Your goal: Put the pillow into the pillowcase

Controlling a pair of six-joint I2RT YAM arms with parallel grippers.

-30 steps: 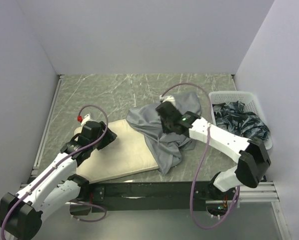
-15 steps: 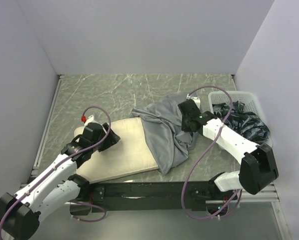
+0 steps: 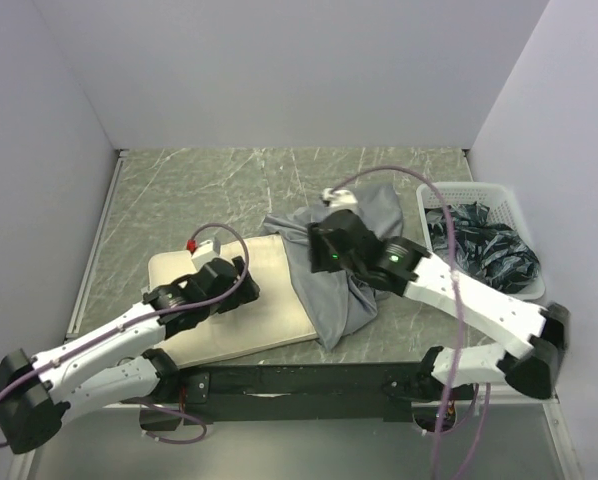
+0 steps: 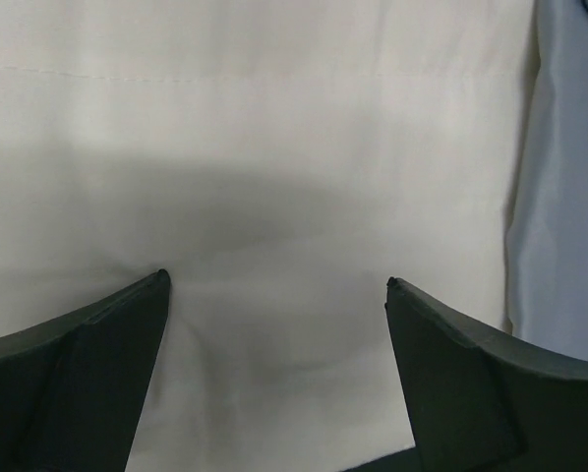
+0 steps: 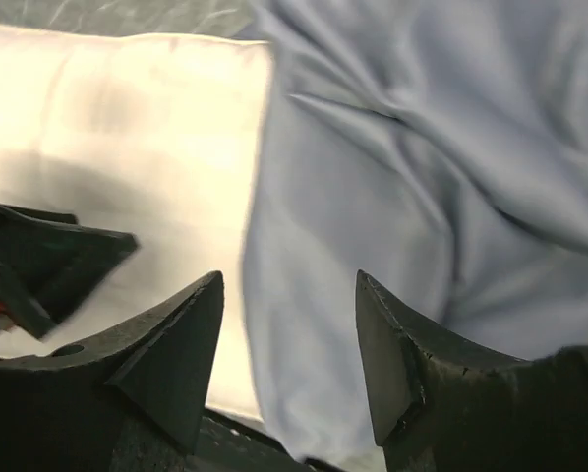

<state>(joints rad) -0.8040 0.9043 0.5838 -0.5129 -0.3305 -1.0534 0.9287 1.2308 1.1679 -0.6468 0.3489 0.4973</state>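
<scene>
Currently both arms are over the table (image 3: pixel 199 190), the right gripper higher than the left.

Pillow (image 3: pixel 279 300): lies flat toward the table's front-left, cream face up. No bear face or lettering can be made out from above. Its right end is overlapped by the pillowcase (image 3: pixel 337 300) — a crumpled grey heap that runs from the table's centre down toward the front edge. Whether any of the pillow is inside the case cannot be told; the cloth looks draped over it.

Left gripper (image 3: pixel 241 285): over the middle of the pillow. In the left wrist view the left gripper (image 4: pixel 274 280) has its jaws spread wide, with only bare pillow (image 4: pixel 255 128) between them and a strip of pillowcase (image 4: pixel 564 197) at the right margin. Nothing is held.

Right gripper (image 3: pixel 321 262): above the pillowcase, just beside the pillow's right edge. In the right wrist view the right gripper (image 5: pixel 288 279) has its jaws apart — grey pillowcase (image 5: pixel 392 177) fills the gap below them and nothing is pinched. The pillow (image 5: pixel 147 128) lies to the left, with the left gripper (image 5: pixel 48 261) on it.

Also noted: a white basket (image 3: pixel 469 190) at the table's right edge, holding dark crumpled material (image 3: pixel 479 245).
</scene>
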